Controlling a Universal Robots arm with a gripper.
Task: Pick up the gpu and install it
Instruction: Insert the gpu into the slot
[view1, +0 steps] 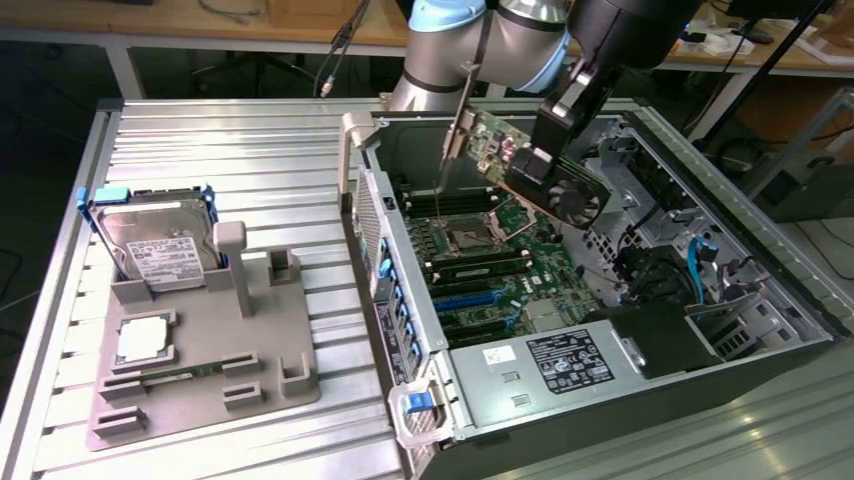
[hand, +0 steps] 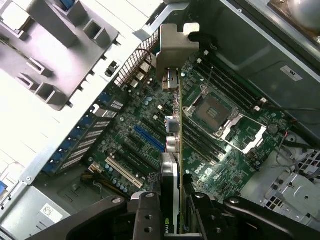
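Hand (hand: 172, 206) partly closed, clamped on gpu (hand: 171, 167) at cooler end. Gpu held edge-on, raised clear above motherboard (hand: 227, 150) inside open computer case (view1: 754, 270); not seated in any slot. Silver bracket (hand: 175, 50) pointed toward case's rear wall. In exterior view, card tilted over CPU socket (view1: 474, 235). Blue slot (hand: 147, 137) seen just beside card's edge.

gpu (view1: 534, 170) above motherboard (view1: 491, 272) inside case (view1: 750, 222), hard drive (view1: 160, 250) on tray (view1: 254, 345) at exterior view's left
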